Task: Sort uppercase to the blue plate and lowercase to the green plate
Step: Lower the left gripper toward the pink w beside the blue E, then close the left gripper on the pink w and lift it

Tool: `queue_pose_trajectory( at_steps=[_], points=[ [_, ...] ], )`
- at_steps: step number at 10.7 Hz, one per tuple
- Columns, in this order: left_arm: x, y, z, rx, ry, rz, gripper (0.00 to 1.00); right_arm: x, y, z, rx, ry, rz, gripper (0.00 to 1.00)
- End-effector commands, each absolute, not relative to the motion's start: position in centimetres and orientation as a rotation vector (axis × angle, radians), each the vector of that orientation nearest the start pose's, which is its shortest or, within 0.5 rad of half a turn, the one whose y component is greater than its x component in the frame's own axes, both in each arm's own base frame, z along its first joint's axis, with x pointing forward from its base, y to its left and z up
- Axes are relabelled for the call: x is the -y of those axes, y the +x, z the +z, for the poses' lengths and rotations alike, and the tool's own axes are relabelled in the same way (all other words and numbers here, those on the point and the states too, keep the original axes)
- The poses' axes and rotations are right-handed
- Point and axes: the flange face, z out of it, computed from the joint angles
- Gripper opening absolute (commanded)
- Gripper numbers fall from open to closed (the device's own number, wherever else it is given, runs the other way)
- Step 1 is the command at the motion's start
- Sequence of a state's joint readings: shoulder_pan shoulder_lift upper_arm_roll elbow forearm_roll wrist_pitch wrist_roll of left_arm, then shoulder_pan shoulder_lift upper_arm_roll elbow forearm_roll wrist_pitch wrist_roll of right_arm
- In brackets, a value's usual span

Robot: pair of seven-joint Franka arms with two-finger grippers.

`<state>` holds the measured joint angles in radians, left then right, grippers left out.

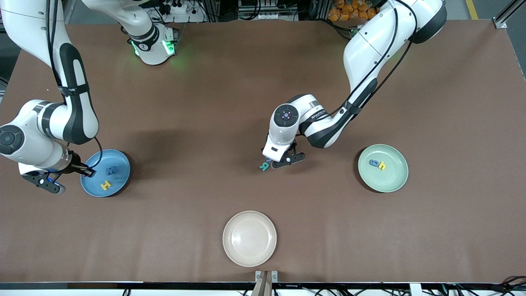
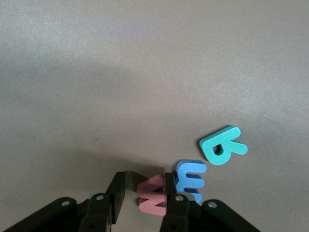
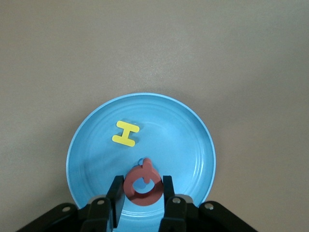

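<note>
Right gripper clasps the red Q over the blue plate, near the tabletop's edge. Left gripper, mid-table, has the red m between its open fingers; green plate holds two letters.

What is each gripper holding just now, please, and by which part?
The right gripper pinches the red Q by its ring's opposite edges, over the blue plate. The left gripper holds nothing yet; the red m is between its open fingers.
</note>
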<state>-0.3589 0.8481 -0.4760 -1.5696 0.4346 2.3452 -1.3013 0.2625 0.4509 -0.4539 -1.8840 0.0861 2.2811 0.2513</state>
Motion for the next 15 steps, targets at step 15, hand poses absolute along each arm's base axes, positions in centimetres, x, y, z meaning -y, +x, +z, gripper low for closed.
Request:
queue_pose_trajectory(
  at_steps=[15],
  points=[
    [49.6, 49.7, 17.1, 0.505, -3.13, 0.031, 0.31, 9.8, 61.7, 29.3, -0.769, -3.166, -0.03, 0.0]
  ],
)
